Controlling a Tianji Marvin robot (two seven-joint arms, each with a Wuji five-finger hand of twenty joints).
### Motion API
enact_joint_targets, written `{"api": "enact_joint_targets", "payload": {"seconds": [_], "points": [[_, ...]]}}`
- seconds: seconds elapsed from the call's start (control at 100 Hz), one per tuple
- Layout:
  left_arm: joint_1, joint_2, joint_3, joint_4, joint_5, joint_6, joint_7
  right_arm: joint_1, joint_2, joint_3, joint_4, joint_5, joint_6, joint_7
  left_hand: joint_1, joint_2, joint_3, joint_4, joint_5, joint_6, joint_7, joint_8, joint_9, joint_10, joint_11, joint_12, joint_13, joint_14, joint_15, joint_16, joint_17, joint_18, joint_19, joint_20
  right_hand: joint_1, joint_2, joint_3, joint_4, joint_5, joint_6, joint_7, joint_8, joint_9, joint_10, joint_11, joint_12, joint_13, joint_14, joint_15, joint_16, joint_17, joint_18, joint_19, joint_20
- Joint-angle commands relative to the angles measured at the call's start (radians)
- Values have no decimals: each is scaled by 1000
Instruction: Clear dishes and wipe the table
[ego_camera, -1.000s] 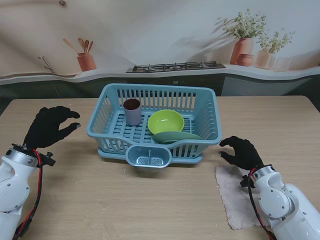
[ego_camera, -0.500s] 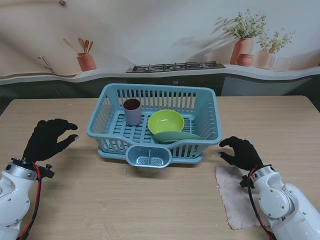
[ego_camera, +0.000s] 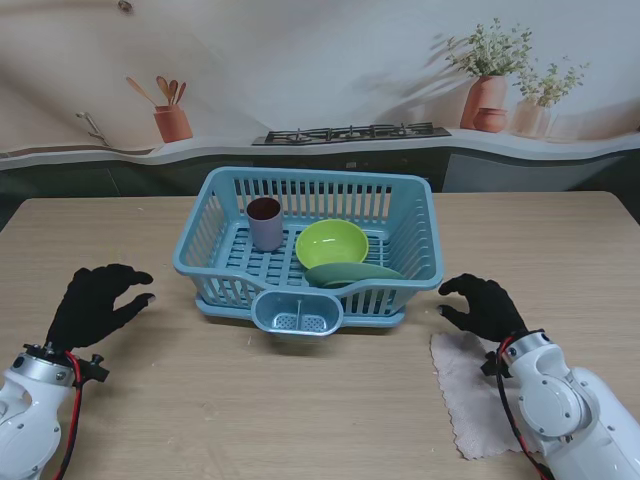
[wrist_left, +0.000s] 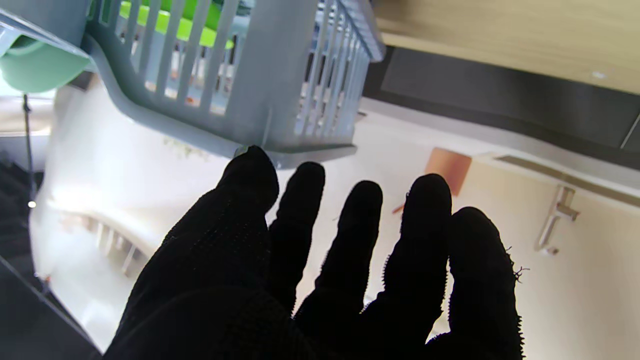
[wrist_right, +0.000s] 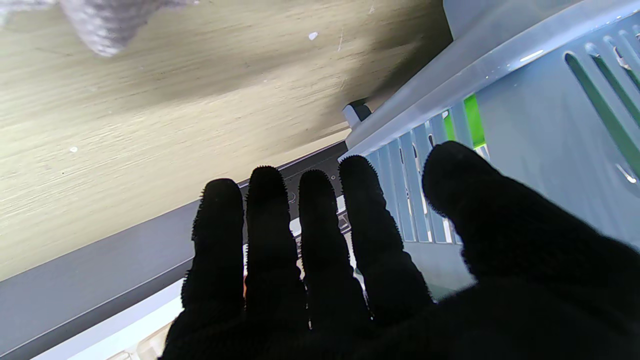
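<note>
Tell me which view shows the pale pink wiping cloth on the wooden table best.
The stand view: the pale pink wiping cloth lies flat on the wooden table, mostly visible beside the right hand. The right wrist view catches only a blurred corner. The left wrist view shows none.

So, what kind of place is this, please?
Probably a mock kitchen for robot trials: the stove and potted plants behind look like a printed backdrop. On the wooden table stand a dish rack holding dishes and a cloth.
</note>
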Motion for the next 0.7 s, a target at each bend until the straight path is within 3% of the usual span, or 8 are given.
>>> {"api": "enact_joint_targets", "payload": {"seconds": [0.0,0.26,0.52,0.69], "points": [[19,-8,0,-16,-17,15,-27,-8,3,3,-8,-5,-8,17,-16,40,-10,18,11,8,-23,0,-8,-13,-12,-16,-24,31,-11,-8,-17,22,-25,-21,0,-18,7,15,6,-6,4,3,12,-14,-5,-10,-14,-21,-12,-4,-5,-4,8,9],[65,-6,-7,-67,-63,56,-104,-17,6,18,-16,-4,-24,34,-69,64,0,19,30,27,-55,-3,-5,2,-18,-20,-24,42,-15,-7,-20,29,-29,-26,-5,-22,8,15,7,-5,1,3,11,-13,-6,-10,-15,-21,-13,-4,-7,2,7,9],[103,-10,-14,-88,-86,68,-110,-29,12,36,-24,-4,-43,66,-121,66,49,28,43,47,-94,-24,-13,15,-27,-24,-33,45,-31,-15,-25,23,-45,-40,-14,-39,15,16,8,-5,-3,2,13,-12,-9,-12,-16,-20,-15,-5,-11,6,4,9],[120,-11,-15,-96,-89,76,-112,-41,21,59,-33,-17,-68,106,-145,62,62,31,47,50,-101,-35,-13,16,-31,-26,-34,48,-34,-16,-29,24,-50,-45,-44,-109,67,14,9,-6,-12,2,14,-12,-13,-13,-18,-19,-32,-14,-26,3,-17,4]]}}
